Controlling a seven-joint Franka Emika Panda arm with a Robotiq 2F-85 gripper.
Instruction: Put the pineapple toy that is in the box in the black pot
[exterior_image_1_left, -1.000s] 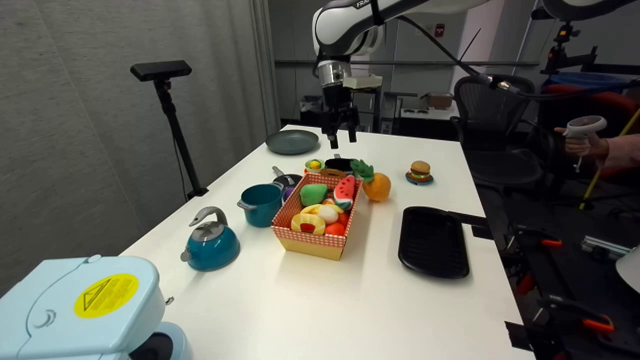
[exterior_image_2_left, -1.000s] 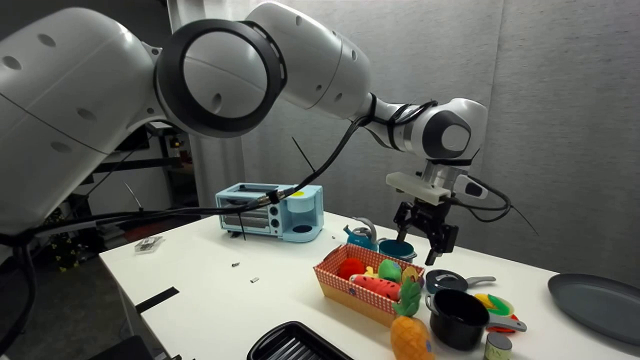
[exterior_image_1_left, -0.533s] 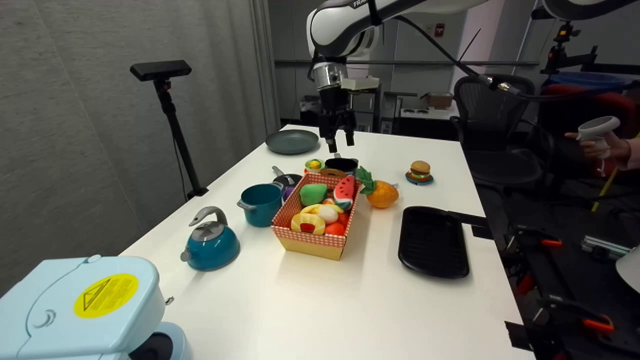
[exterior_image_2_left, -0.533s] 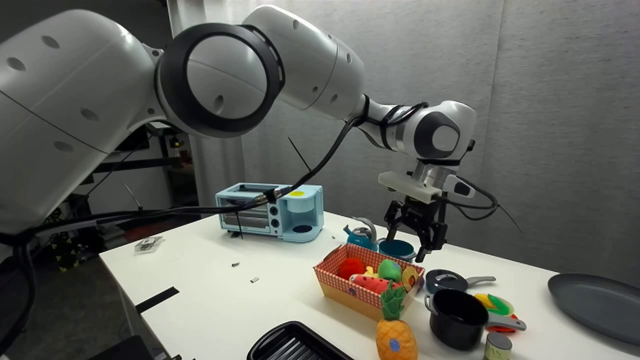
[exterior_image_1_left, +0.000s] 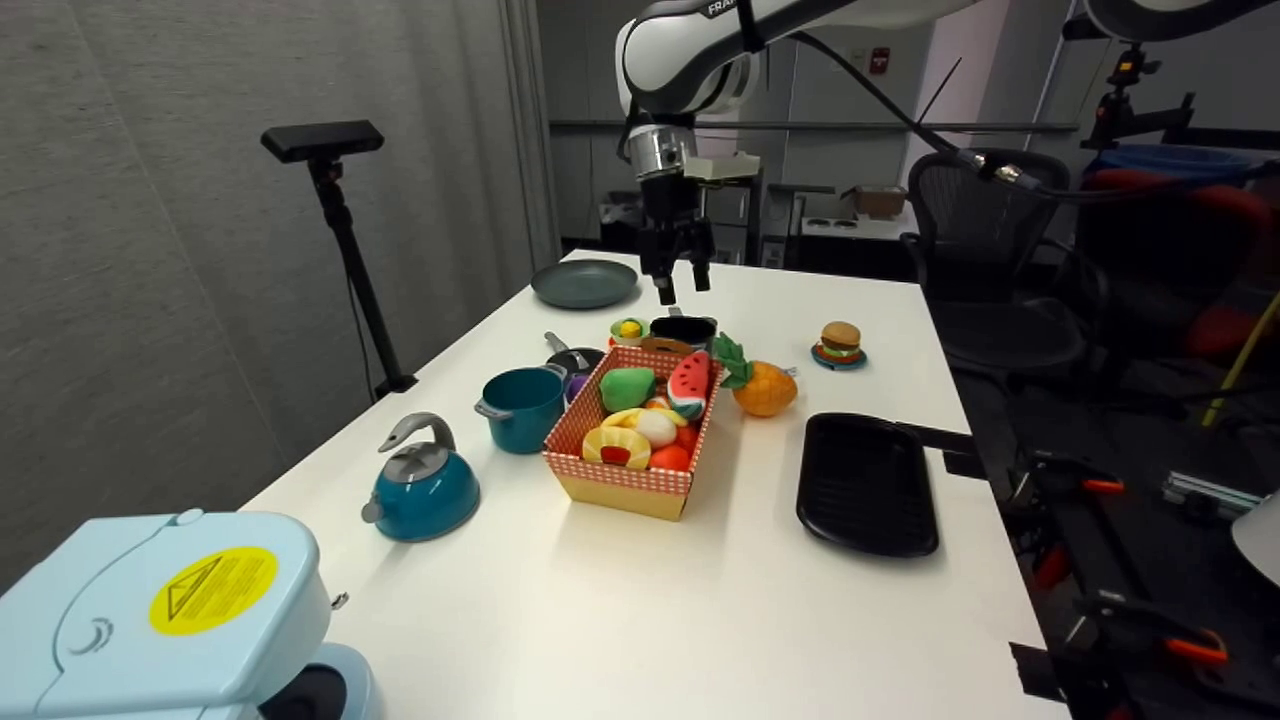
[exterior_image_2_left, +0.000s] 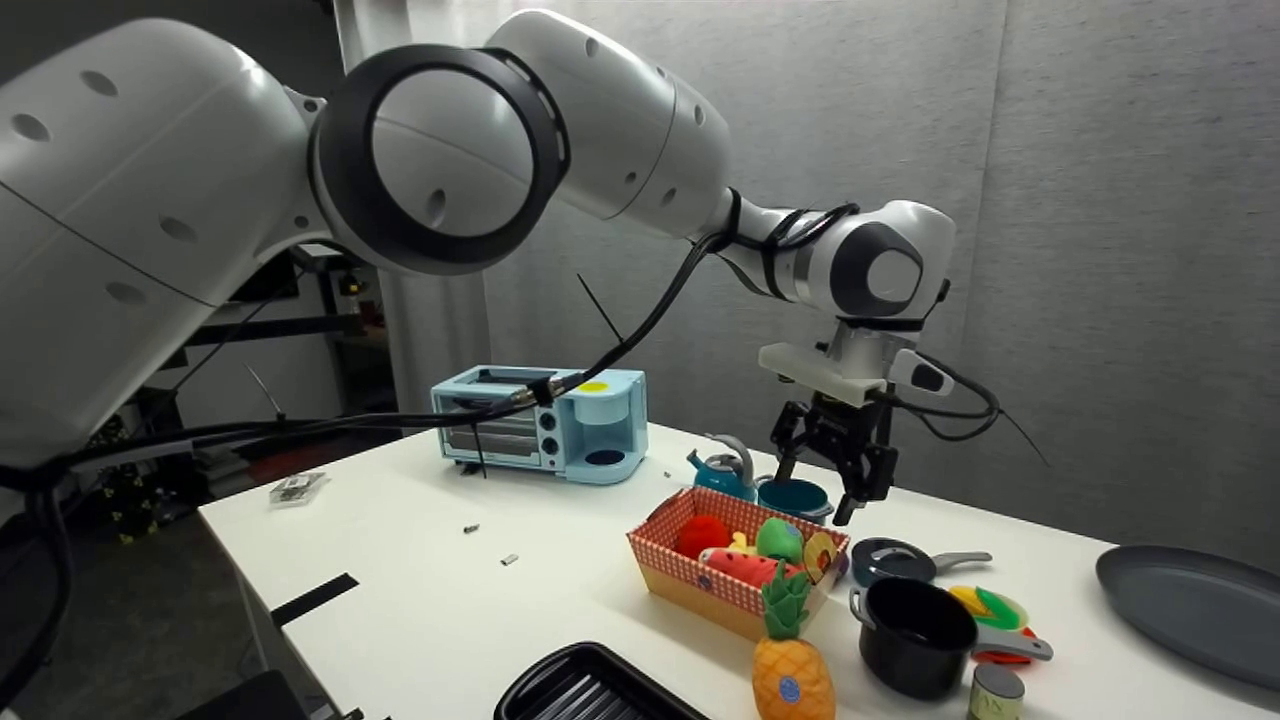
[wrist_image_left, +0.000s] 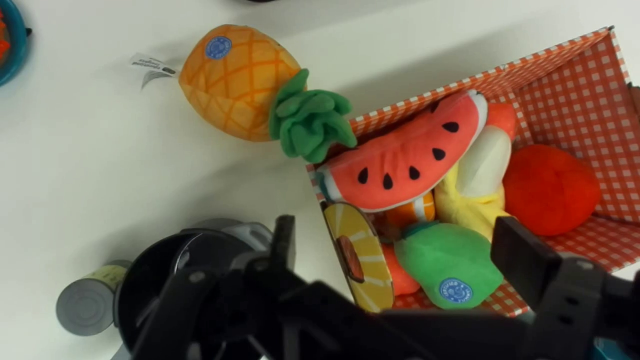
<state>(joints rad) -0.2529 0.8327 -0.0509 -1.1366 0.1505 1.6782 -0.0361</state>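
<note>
Tabletop (exterior_image_1_left: 560, 620) — pineapple (exterior_image_1_left: 765, 388) apart from end effector (exterior_image_1_left: 684, 289)

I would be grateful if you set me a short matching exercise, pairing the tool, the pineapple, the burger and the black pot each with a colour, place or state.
Things
1. Tool
2. Pineapple
3. Burger
4. Black pot

Colours, places, states
A. On a small plate
B. Open, gripping nothing
C. Beside a can
D. Orange, with green leaves

Right pairs: 1-B; 2-D; 3-A; 4-C.
</note>
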